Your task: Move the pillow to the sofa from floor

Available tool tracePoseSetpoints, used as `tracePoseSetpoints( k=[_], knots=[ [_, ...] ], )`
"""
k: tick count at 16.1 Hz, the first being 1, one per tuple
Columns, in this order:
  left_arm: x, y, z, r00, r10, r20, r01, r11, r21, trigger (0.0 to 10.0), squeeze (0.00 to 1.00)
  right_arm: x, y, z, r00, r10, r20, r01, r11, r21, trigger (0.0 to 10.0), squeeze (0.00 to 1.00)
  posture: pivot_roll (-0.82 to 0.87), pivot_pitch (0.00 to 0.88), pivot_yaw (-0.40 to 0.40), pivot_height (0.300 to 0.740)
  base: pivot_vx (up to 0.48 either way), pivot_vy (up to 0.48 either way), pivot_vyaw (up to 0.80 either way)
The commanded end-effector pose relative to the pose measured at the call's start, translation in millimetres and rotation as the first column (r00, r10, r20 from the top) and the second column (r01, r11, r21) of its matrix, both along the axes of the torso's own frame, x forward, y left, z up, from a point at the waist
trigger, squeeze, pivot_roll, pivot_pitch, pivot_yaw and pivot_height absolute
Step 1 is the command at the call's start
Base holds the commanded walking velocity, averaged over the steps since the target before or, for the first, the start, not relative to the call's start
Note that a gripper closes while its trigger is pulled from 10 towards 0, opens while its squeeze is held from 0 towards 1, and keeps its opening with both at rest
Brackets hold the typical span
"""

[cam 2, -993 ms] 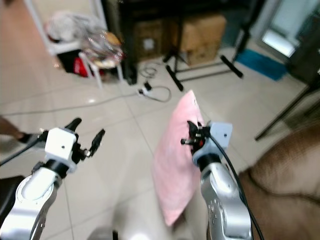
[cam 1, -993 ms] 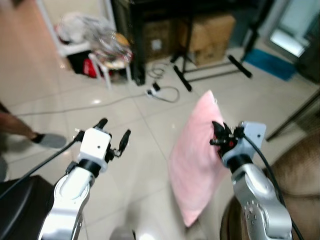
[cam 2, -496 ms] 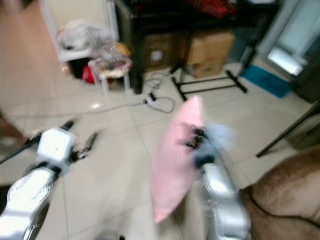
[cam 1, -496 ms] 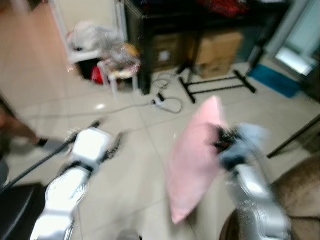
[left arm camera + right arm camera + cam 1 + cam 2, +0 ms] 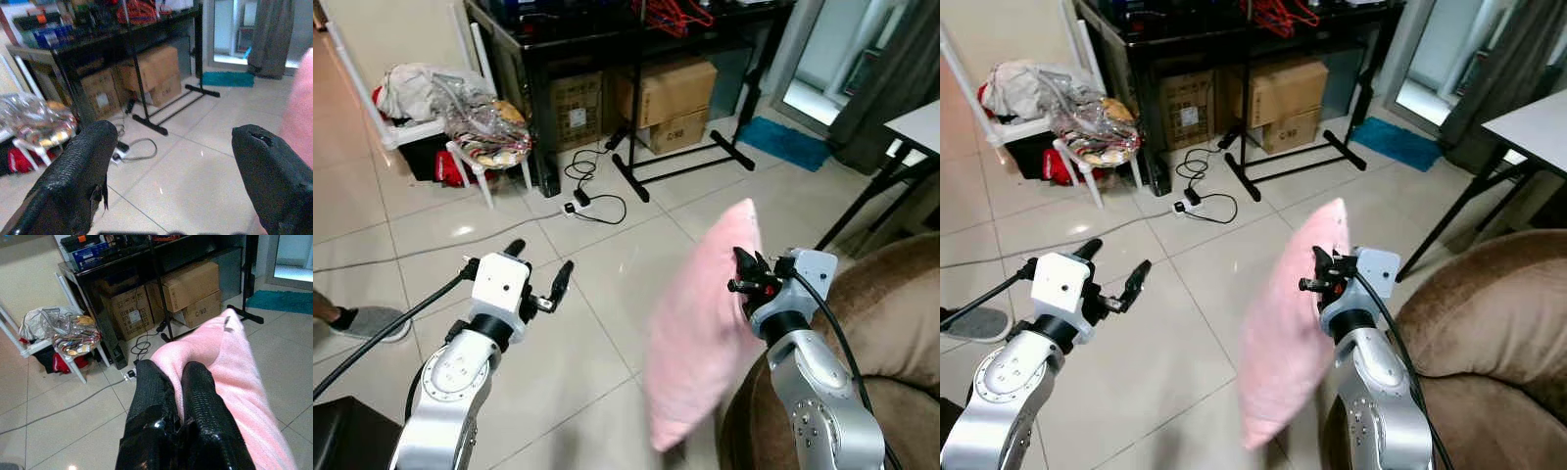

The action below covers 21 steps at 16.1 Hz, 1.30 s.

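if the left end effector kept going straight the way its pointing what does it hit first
Probably the black stand or the boxes. The open left end effector aims forward and nearly level, towards the black stand and cardboard boxes. Depth is unclear.

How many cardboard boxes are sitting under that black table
3 show. One brown cardboard box stands at the left under the black table; a larger one rests on a low one to its right. Others may be hidden behind.

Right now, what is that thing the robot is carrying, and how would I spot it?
Look beside the brown sofa on the tiled floor. The pillow hangs there, pinched by the right gripper. It is the one soft pink thing.
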State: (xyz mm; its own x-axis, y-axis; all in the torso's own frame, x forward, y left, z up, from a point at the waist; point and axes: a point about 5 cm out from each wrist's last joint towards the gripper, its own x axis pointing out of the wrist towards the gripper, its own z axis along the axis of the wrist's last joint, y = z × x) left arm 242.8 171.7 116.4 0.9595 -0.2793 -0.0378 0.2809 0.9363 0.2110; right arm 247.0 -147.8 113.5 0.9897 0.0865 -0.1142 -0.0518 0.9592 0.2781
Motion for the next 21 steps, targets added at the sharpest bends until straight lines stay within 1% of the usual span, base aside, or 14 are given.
tracePoseSetpoints(
  k=[1,2,5,6,7,8,9,11,13,14,16,21],
  knots=[
    [1.4,1.4,5.3,1.0,0.008,0.026,-0.009,1.0,0.021,0.0,0.16,2.0,0.9,8.6,0.999,0.002,0.047,-0.002,1.0,0.003,10.0,0.0,0.03,0.0,-0.023,0.74,0.0,0.0,0.0],
    [1.2,1.1,5.1,1.0,0.006,0.022,-0.007,1.0,0.02,0.0,0.0,1.9,0.8,8.4,0.999,0.002,0.047,-0.002,1.0,0.004,10.0,0.0,0.03,0.0,-0.02,0.74,0.0,0.0,0.0],
    [0.5,0.2,4.9,1.0,0.002,0.022,-0.003,1.0,0.021,0.0,0.0,1.5,0.9,8.2,0.999,0.004,0.047,-0.004,1.0,0.004,10.0,0.0,0.03,0.0,-0.019,0.74,0.0,0.0,0.0],
    [0.2,-0.1,3.9,1.0,0.002,0.017,-0.002,1.0,0.03,0.6,0.0,1.5,0.7,8.7,0.999,0.003,0.051,-0.002,1.0,-0.007,10.0,0.0,0.03,0.0,-0.02,0.74,0.0,0.0,0.0],
    [0.2,0.1,2.8,1.0,0.009,0.014,-0.009,0.999,0.048,10.0,0.0,1.7,1.0,9.6,0.998,0.004,0.059,-0.004,1.0,-0.009,10.0,0.0,0.03,0.0,-0.02,0.74,0.0,0.0,0.0],
    [0.9,-0.2,2.9,1.0,0.006,0.019,-0.008,0.998,0.062,10.0,0.0,1.8,0.5,9.8,0.998,0.001,0.058,0.0,1.0,-0.01,10.0,0.0,0.03,0.0,-0.021,0.74,0.0,0.0,0.0],
    [2.2,1.3,3.6,0.999,0.023,0.032,-0.025,0.998,0.055,10.0,0.0,2.4,-0.1,7.4,0.999,-0.004,0.036,0.005,1.0,-0.027,10.0,0.0,0.03,0.0,-0.022,0.74,0.0,0.0,0.0],
    [4.3,4.7,6.1,0.996,0.063,0.065,-0.067,0.996,0.067,10.0,0.0,2.9,-2.3,8.3,0.999,-0.03,0.041,0.031,0.999,-0.014,10.0,0.0,0.03,0.003,-0.021,0.74,0.0,0.0,-0.76],
    [4.8,5.5,6.3,0.995,0.071,0.064,-0.075,0.995,0.071,10.0,0.0,5.4,-5.4,12.1,0.997,-0.056,0.059,0.057,0.998,-0.016,10.0,0.0,0.03,0.005,-0.019,0.74,0.0,0.0,-0.77],
    [5.3,4.9,5.5,0.996,0.065,0.053,-0.068,0.995,0.068,10.0,0.0,7.7,-8.9,15.2,0.995,-0.078,0.066,0.079,0.997,-0.014,10.0,0.0,0.03,0.005,-0.019,0.74,0.0,0.0,-0.77],
    [5.3,4.0,4.7,0.997,0.056,0.051,-0.06,0.996,0.064,10.0,0.0,7.5,-10.2,15.3,0.994,-0.085,0.064,0.086,0.996,-0.018,10.0,0.0,0.03,0.006,-0.02,0.74,0.0,0.0,-0.77],
    [3.0,2.2,5.4,0.999,-0.001,0.042,0.0,1.0,0.029,10.0,0.0,6.9,-10.4,13.9,0.994,-0.099,0.057,0.1,0.995,-0.016,10.0,0.0,0.04,0.009,-0.02,0.74,0.0,0.0,-0.78]
  ],
)
